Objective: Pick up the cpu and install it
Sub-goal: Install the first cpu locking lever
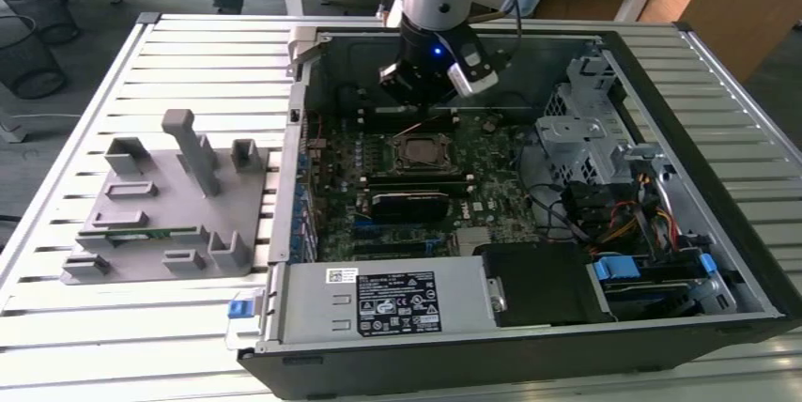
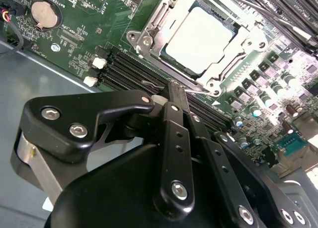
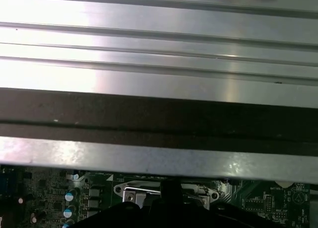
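The tool (image 2: 171, 96) is pinched shut, holding nothing, and could bump the cpu (image 2: 198, 39) in its socket.

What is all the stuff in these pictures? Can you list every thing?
computer case: one, black, open on the slatted table.
slatted table: one, silver-grey, under everything.
motherboard: one, green, inside the case.
cpu: one, silver-grey, lying in the motherboard's socket.
coin battery: one, silver, on the motherboard.
power supply: one, grey with labels, at the case's near edge.
holder tray: one, grey, on the table at the exterior view's left.
wire bins: two, black, on the floor.
pincer: one, black, above the motherboard beside the socket.
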{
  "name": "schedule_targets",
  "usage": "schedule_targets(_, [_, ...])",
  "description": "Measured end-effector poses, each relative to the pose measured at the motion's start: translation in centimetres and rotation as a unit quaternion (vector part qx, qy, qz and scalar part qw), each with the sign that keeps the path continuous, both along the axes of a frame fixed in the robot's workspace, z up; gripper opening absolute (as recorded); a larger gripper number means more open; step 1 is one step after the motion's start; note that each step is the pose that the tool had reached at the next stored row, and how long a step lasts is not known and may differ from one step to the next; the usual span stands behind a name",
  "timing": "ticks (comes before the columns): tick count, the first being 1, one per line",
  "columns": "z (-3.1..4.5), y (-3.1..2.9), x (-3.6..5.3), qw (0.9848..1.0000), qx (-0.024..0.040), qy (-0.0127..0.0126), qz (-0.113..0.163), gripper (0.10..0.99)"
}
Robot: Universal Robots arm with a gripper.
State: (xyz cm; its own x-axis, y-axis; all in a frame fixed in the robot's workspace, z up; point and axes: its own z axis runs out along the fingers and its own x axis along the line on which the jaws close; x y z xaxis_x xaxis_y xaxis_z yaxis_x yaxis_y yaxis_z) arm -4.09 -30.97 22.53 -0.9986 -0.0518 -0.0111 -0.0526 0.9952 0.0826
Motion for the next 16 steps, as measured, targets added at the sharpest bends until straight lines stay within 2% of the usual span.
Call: schedule_targets(16, [-0.54, 0.24, 0.6, 1.0, -0.0001, 0.0, 0.0, 0.106])
